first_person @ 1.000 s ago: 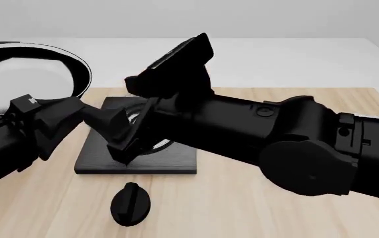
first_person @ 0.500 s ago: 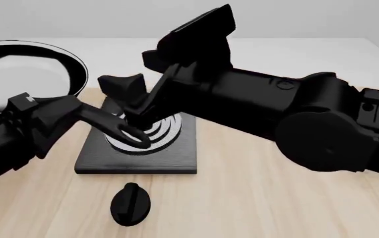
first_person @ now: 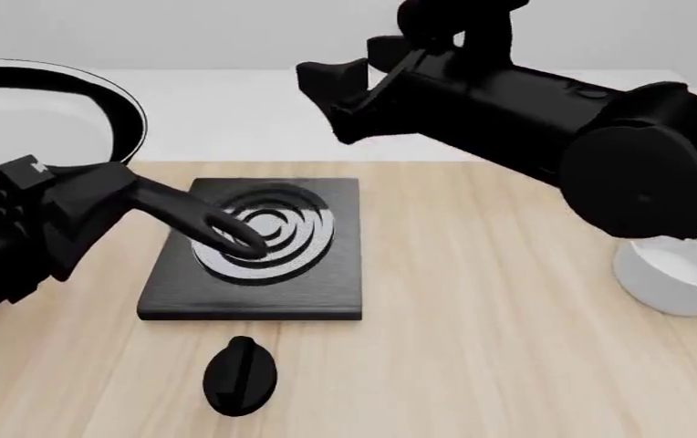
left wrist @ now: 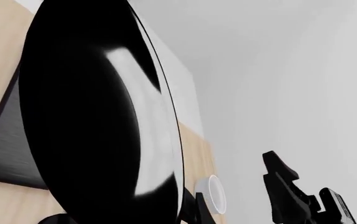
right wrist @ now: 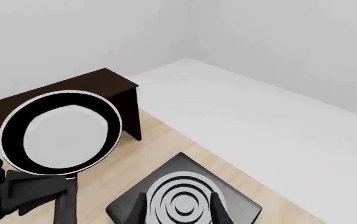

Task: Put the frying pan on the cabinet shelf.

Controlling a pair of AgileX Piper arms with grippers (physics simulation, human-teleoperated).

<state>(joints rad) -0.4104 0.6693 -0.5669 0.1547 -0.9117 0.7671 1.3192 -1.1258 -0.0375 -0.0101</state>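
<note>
Here your left tool is clenched on the pan, gripping it where the handle meets the bowl; the handle sticks out forward past the tool, its looped end hanging over the stove plate. The pan is lifted clear of the tabletop and tipped up on edge, so its glossy inside faces the front camera at the far left. In the right wrist view the pan stands in front of the dark cabinet, its rim just below the cabinet's top edge; you cannot tell from that view whether it touches the cabinet. The left wrist view is mostly filled by the pan's black underside, with the stove plate beyond it and the white bowl farther off.

Your right tool hangs high above the far edge of the stove plate, released and empty, its jaws parted. Its two fingertips frame the plate's rings in the right wrist view.

The white bowl sits on the tabletop at the right, partly hidden by your right arm. A black knob lies on the tabletop just in front of the stove plate
</note>
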